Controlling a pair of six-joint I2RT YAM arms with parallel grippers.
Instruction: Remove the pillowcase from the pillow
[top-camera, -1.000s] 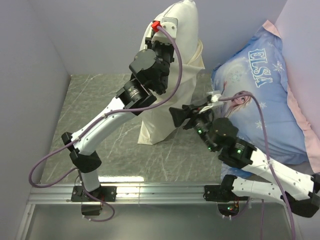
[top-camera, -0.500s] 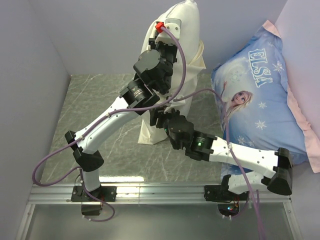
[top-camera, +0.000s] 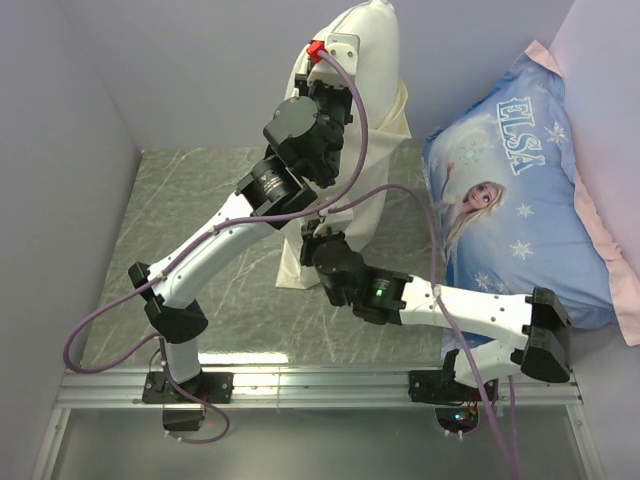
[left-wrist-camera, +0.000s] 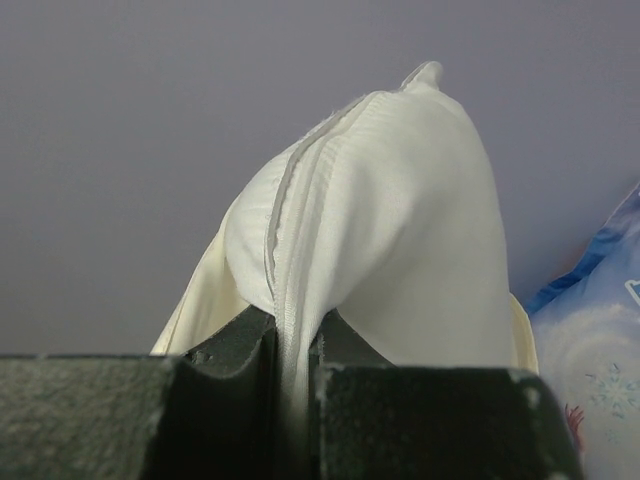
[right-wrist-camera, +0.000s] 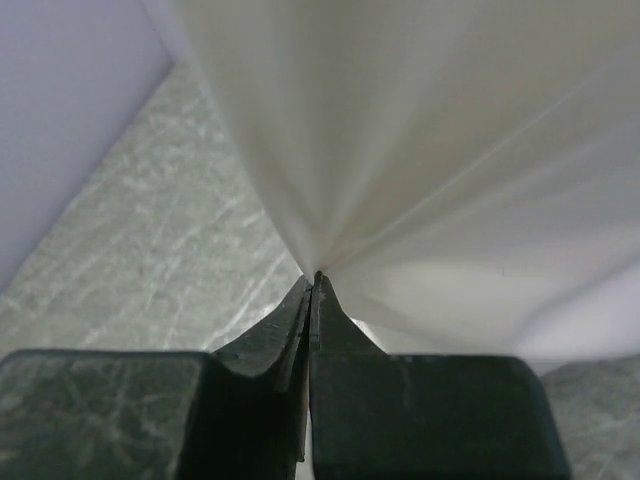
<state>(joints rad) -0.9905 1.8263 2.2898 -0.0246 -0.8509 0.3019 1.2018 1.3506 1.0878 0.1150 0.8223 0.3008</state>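
The white pillow (top-camera: 370, 40) hangs upright against the back wall. My left gripper (top-camera: 338, 72) is shut on its top seam; in the left wrist view the seamed white edge (left-wrist-camera: 400, 200) is pinched between the jaws (left-wrist-camera: 297, 325). The cream pillowcase (top-camera: 298, 262) drapes down from it to the table, and its rim (left-wrist-camera: 195, 310) shows beside the pillow. Low on the case, my right gripper (top-camera: 312, 232) is shut on a fold of the thin pillowcase fabric (right-wrist-camera: 450, 150), which fans out from the closed tips (right-wrist-camera: 315, 285).
A large blue "ELSA" pillow (top-camera: 510, 200) leans at the right, close behind the right arm. The grey marbled table (top-camera: 190, 210) lies to the left of the hanging case. Walls close in at the left and back.
My right arm swung left from beside the blue pillow to the lower part of the pillowcase, and its jaws closed on the fabric. The left arm kept its hold, hardly moving.
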